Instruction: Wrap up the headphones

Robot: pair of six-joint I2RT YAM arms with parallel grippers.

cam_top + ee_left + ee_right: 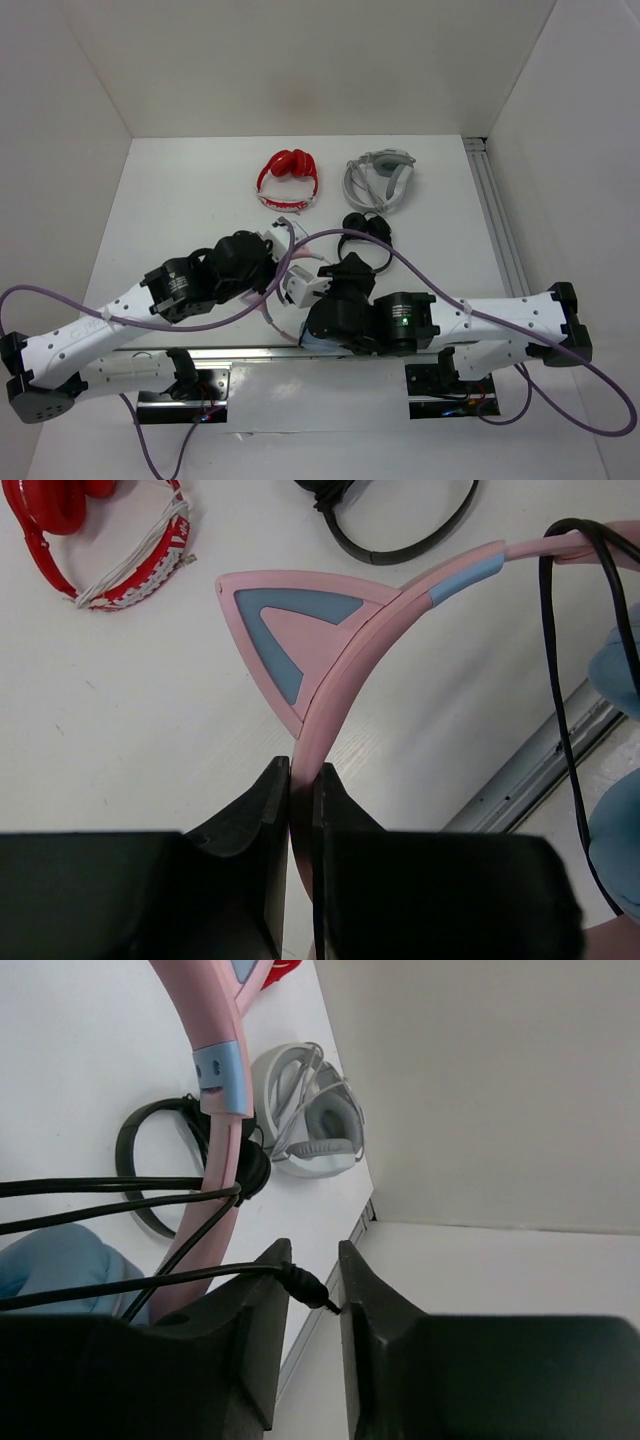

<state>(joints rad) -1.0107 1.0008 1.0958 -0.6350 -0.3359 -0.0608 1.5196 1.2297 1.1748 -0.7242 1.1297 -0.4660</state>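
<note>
The headphones' pink headband [350,660], with its cat ear [280,630], runs into my left gripper [302,780], which is shut on the band. The thin dark cable [560,680] loops over the band beside a light blue earcup [615,660]. In the right wrist view the cable [100,1185] crosses the headband [215,1030] several times above the earcup [60,1255]. Its plug [305,1285] lies slanted across the gap of my right gripper [314,1250], whose jaws stand apart. From above, both grippers [275,265] [335,275] meet near the table's front middle.
A red pair [288,180], a grey-white pair [378,180] and a small black pair [365,235] lie behind the grippers. A metal rail [540,770] runs along the near edge. White walls enclose the table on three sides.
</note>
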